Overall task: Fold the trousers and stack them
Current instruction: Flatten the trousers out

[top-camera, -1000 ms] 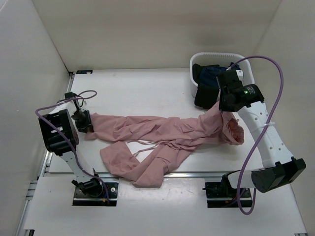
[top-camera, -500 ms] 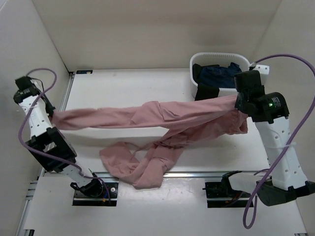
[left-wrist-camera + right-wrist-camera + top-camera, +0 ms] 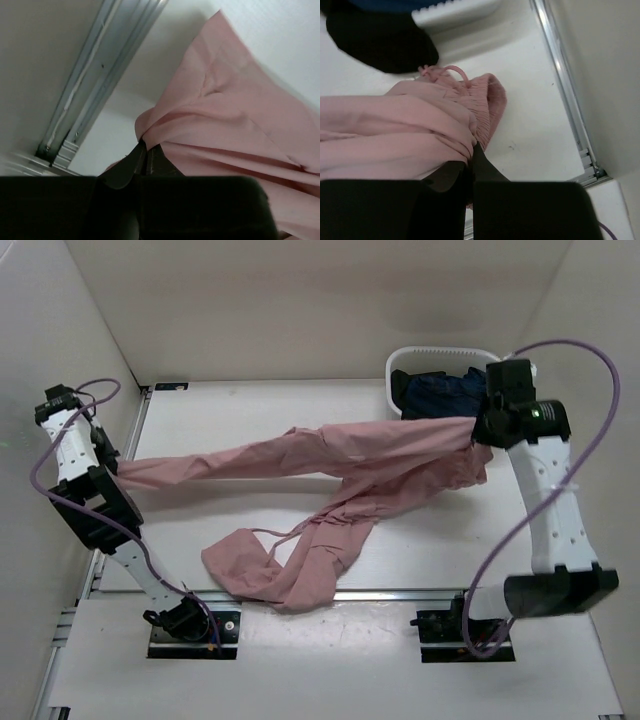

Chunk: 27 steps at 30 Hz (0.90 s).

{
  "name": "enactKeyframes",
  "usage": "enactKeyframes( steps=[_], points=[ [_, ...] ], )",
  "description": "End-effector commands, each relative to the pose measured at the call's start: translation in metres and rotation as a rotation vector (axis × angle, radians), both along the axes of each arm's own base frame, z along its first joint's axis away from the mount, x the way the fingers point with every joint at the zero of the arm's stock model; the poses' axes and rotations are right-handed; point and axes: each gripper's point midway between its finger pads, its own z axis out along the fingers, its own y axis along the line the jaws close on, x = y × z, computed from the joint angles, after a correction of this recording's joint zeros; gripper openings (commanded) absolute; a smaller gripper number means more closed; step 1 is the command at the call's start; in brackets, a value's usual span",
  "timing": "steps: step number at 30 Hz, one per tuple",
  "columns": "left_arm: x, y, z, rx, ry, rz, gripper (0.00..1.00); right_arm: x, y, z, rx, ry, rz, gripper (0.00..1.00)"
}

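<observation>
White bench [image 3: 260, 410] below; we see left claw [image 3: 146, 150] and right claw [image 3: 471, 147] pinching trousers [image 3: 330, 455] taut between them; thin pinches may slip.

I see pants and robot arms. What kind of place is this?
Probably a robot lab booth: plain white walls, a white table, two bolted arms holding pink trousers beside a laundry basket.
</observation>
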Motion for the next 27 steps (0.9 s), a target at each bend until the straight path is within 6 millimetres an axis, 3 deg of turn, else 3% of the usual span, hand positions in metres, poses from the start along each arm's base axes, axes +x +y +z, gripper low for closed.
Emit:
enactKeyframes(
  steps=[1, 3, 4, 5, 6, 7, 8, 9, 10, 11, 12, 13, 14, 15, 16, 17, 18, 19, 20, 21, 22, 23, 24, 25, 27],
  points=[
    [-0.037, -0.010, 0.025, 0.060, -0.011, 0.021, 0.14, -0.045, 0.008, 0.007, 0.077, -0.071, 0.069, 0.00],
    [-0.038, -0.013, 0.023, 0.052, -0.016, 0.018, 0.14, -0.060, 0.012, 0.000, 0.096, -0.057, 0.104, 0.00],
    [-0.035, -0.017, 0.017, 0.035, -0.007, 0.005, 0.14, -0.060, 0.012, -0.004, 0.088, -0.046, 0.111, 0.00],
    [-0.025, -0.012, 0.023, 0.041, -0.034, 0.002, 0.14, -0.062, 0.011, -0.005, 0.081, -0.034, 0.117, 0.00],
    [-0.013, -0.012, 0.025, 0.047, -0.044, -0.013, 0.14, -0.053, 0.012, -0.010, 0.073, -0.005, 0.122, 0.00],
    [0.001, -0.016, 0.009, 0.026, -0.010, -0.039, 0.14, -0.045, 0.013, -0.010, 0.073, 0.004, 0.122, 0.00],
    [0.025, -0.009, 0.028, 0.060, -0.069, -0.053, 0.14, -0.033, 0.014, 0.006, 0.075, -0.032, 0.124, 0.00],
    [0.041, -0.009, 0.028, 0.066, -0.079, -0.069, 0.14, -0.012, 0.014, -0.005, 0.072, 0.016, 0.111, 0.00],
    [0.061, -0.011, 0.001, 0.061, -0.022, -0.097, 0.21, 0.006, 0.011, 0.015, 0.088, -0.040, 0.084, 0.00],
    [0.083, -0.007, 0.013, 0.108, -0.064, -0.107, 0.28, 0.017, 0.010, 0.016, 0.097, -0.029, 0.063, 0.06],
    [0.094, -0.009, 0.004, 0.126, -0.049, -0.120, 0.38, 0.034, 0.006, -0.007, 0.094, 0.064, 0.029, 0.11],
    [0.098, -0.013, -0.005, 0.133, -0.021, -0.133, 0.49, 0.042, 0.003, -0.009, 0.104, 0.080, 0.003, 0.43],
    [0.103, -0.028, -0.013, 0.129, 0.008, -0.166, 0.61, 0.053, -0.002, 0.004, 0.126, 0.043, -0.037, 0.68],
    [0.104, -0.038, -0.019, 0.098, 0.011, -0.186, 0.78, 0.056, -0.002, -0.015, 0.130, 0.128, -0.055, 0.81],
    [0.099, -0.046, -0.017, 0.061, 0.008, -0.199, 0.84, 0.055, -0.007, -0.018, 0.137, 0.147, -0.080, 0.91],
    [0.098, -0.063, 0.008, 0.011, -0.075, -0.227, 0.91, 0.052, -0.006, -0.016, 0.143, 0.152, -0.088, 0.96],
    [0.078, -0.078, -0.002, -0.056, -0.035, -0.241, 1.00, 0.042, -0.010, -0.023, 0.123, 0.187, -0.103, 0.97],
    [0.068, -0.089, 0.002, -0.090, -0.053, -0.254, 1.00, 0.029, -0.013, -0.011, 0.119, 0.143, -0.118, 0.99],
    [0.058, -0.103, 0.008, -0.114, -0.070, -0.273, 1.00, 0.020, -0.015, -0.013, 0.110, 0.140, -0.125, 0.99],
    [0.046, -0.121, 0.043, -0.100, -0.168, -0.309, 1.00, 0.004, -0.020, -0.033, 0.105, 0.193, -0.157, 0.99],
    [0.016, -0.138, 0.018, -0.139, -0.092, -0.320, 1.00, -0.003, -0.024, -0.034, 0.115, 0.171, -0.178, 0.99],
    [0.002, -0.151, 0.016, -0.141, -0.090, -0.343, 1.00, -0.019, -0.024, -0.024, 0.128, 0.118, -0.186, 0.99],
    [-0.011, -0.177, 0.013, -0.137, -0.080, -0.406, 1.00, -0.027, -0.021, -0.030, 0.171, 0.108, -0.204, 0.99],
    [-0.043, -0.193, 0.000, -0.122, -0.045, -0.442, 1.00, -0.034, -0.015, -0.059, 0.201, 0.148, -0.200, 0.99],
    [-0.074, -0.223, -0.022, -0.121, 0.017, -0.536, 1.00, -0.048, -0.006, -0.077, 0.270, 0.141, -0.208, 0.99]
  ],
)
